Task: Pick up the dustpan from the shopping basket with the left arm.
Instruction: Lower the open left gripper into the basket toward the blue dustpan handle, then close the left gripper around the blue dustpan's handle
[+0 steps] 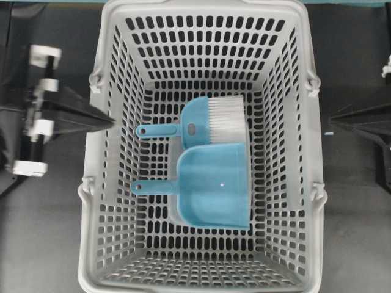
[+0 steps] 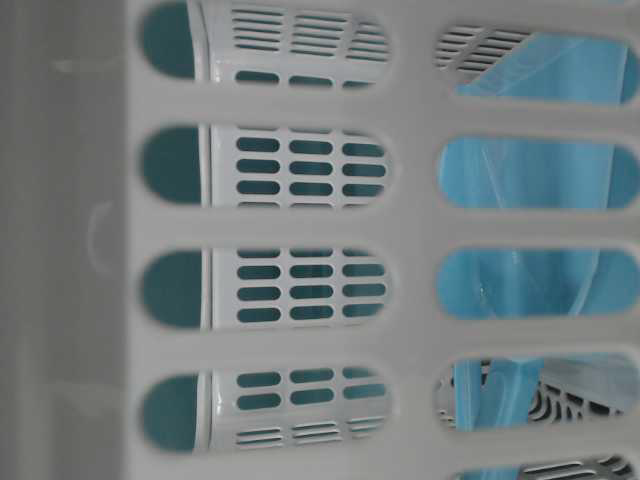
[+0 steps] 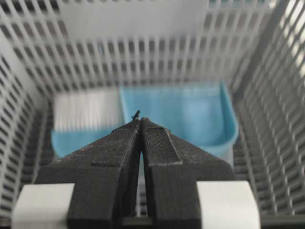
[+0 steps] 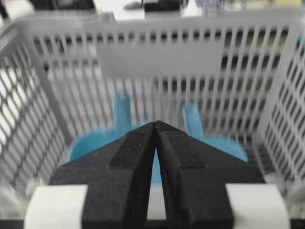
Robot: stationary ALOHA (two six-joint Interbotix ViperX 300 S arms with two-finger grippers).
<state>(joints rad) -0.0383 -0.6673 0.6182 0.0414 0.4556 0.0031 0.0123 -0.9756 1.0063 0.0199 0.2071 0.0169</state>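
Note:
The light blue dustpan [image 1: 214, 189] lies flat on the floor of the grey shopping basket [image 1: 201, 7], its thin handle pointing left. My left gripper [image 1: 112, 122] is shut and empty, its tip at the basket's left rim, apart from the dustpan. In the left wrist view the dustpan tray [image 3: 186, 112] lies beyond the shut fingertips [image 3: 141, 119]. My right gripper [image 1: 333, 121] is shut and empty outside the basket's right wall. In the right wrist view the dustpan [image 4: 88, 143] shows behind the shut gripper [image 4: 156, 123].
A blue hand brush with white bristles [image 1: 214, 119] lies beside the dustpan, touching its far edge; it also shows in the left wrist view [image 3: 86, 114]. The basket's slotted walls [image 3: 143, 24] surround both. The table-level view shows the basket wall [image 2: 300, 225] close up, with blue plastic visible through its slots.

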